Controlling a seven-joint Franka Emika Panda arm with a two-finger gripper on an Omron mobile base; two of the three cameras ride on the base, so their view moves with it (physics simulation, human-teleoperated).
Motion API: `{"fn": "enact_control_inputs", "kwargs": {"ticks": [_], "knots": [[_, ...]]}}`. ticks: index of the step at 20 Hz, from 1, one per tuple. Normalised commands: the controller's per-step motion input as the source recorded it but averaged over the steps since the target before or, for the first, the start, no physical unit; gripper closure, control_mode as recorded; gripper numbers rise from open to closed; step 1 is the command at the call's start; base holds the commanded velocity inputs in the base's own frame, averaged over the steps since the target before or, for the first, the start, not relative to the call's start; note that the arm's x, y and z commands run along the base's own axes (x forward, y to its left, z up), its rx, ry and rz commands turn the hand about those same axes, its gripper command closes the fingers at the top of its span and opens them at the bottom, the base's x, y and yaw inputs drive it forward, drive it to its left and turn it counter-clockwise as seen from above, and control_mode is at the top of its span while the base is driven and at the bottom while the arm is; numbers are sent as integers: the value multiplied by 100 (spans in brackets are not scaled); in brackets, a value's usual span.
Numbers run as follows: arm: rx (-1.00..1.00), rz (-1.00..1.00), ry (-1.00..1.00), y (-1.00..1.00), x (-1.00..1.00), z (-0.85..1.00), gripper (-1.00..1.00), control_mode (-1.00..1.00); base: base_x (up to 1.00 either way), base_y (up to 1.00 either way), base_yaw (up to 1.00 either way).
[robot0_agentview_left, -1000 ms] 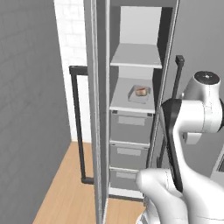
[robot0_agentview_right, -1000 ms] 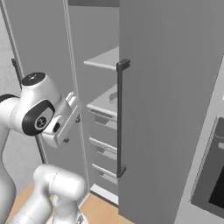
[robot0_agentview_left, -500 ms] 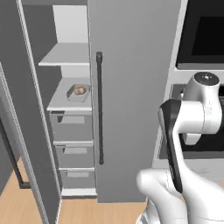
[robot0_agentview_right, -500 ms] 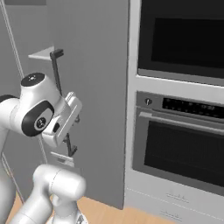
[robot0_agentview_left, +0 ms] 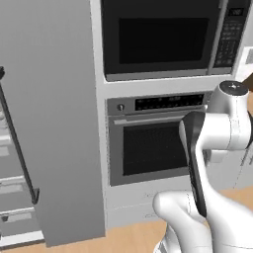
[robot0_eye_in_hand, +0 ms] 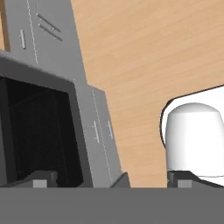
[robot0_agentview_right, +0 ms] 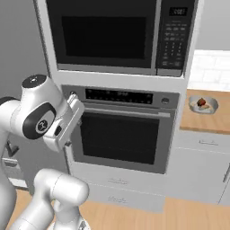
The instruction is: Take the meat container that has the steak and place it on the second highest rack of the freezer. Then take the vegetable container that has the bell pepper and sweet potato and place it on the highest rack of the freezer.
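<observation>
Right base view: vegetable container (robot0_agentview_right: 203,105) contents blurred

Grey freezer (robot0_agentview_left: 54,123) with a thin dark handle (robot0_agentview_left: 17,143); beside it, a black-glassed oven (robot0_agentview_right: 121,134). Pale-grey vegetable container (robot0_agentview_right: 203,105) holds something red.

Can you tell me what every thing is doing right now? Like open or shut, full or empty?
Freezer: door swung open, shelves showing at the left edge.
Oven: door shut.
Microwave: door shut.
Vegetable container: on the wooden counter, food inside.
Gripper: fingers apart, holding nothing.
</observation>
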Motion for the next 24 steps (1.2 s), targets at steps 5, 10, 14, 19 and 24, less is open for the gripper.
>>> {"fn": "enact_control_inputs", "kwargs": {"ticks": [5,10,14,19,24], "knots": [[0,0,0,0,0,0,-100,100,44,-100,-18],[0,0,0,0,0,0,-100,100,77,-100,-3],[0,0,0,0,0,0,-100,100,37,-91,0],[0,0,0,0,0,0,-100,100,2,-86,0],[0,0,0,0,0,0,-100,100,23,-81,0]]}}
